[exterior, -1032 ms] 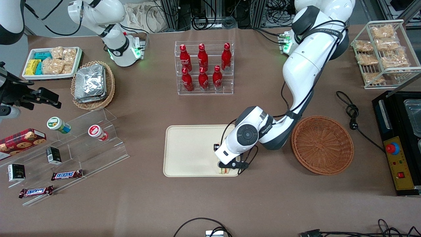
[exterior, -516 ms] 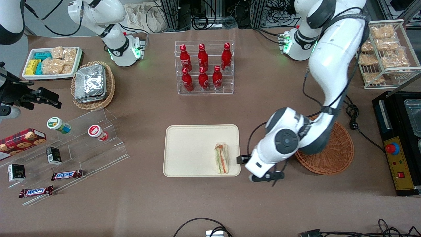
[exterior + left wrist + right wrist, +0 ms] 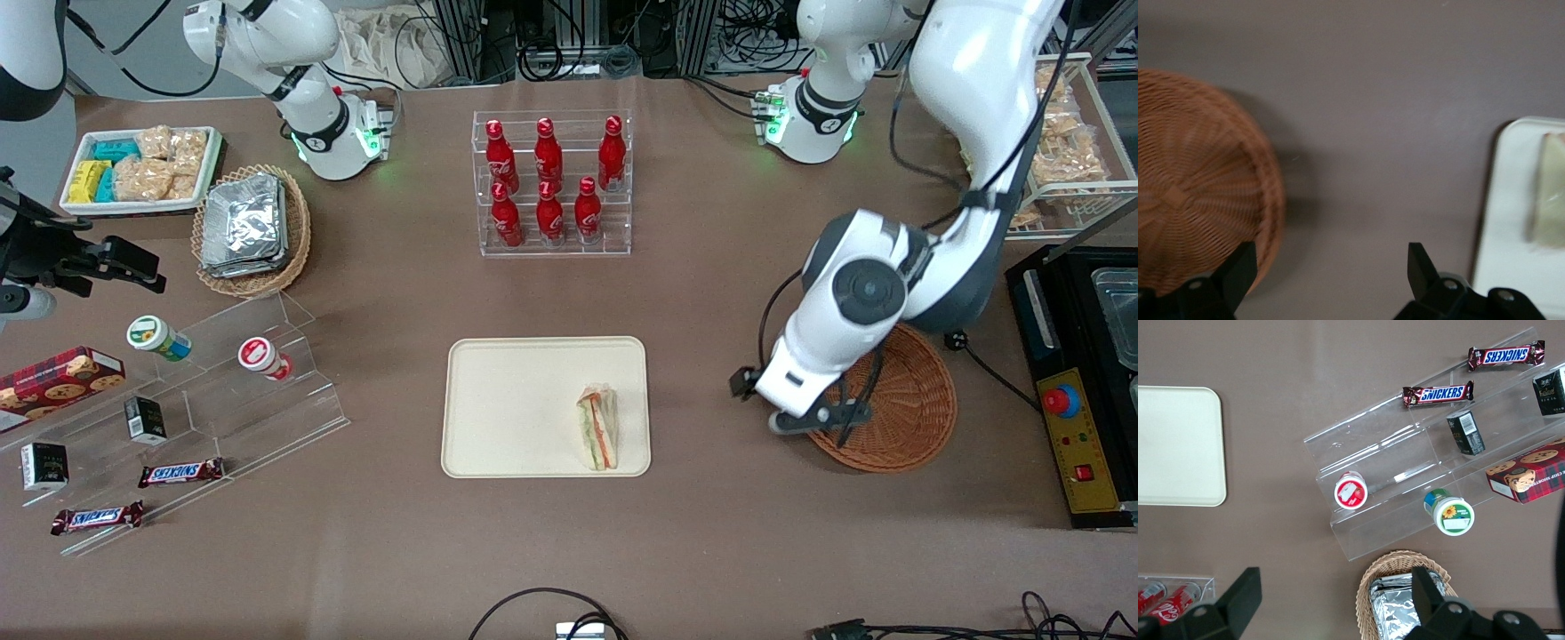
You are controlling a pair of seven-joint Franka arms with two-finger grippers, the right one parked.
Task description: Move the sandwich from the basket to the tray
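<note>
Brown tabletop (image 3: 711, 293), perhaps cloth-covered.

sandwich (image 3: 598, 427) on tray (image 3: 516, 391), claw (image 3: 805, 420) over basket (image 3: 898, 418) rim

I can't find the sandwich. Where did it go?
The sandwich lies on the cream tray, near the tray's edge closest to the reddish-brown basket. The open gripper hangs empty above the table by that basket's rim.

A robotics lab staged as a snack shop. Near the open claw (image 3: 805, 425), the brown surface (image 3: 711, 293) carries a wicker basket (image 3: 551, 182). Cable bundles (image 3: 569, 36) crowd its edge.
</note>
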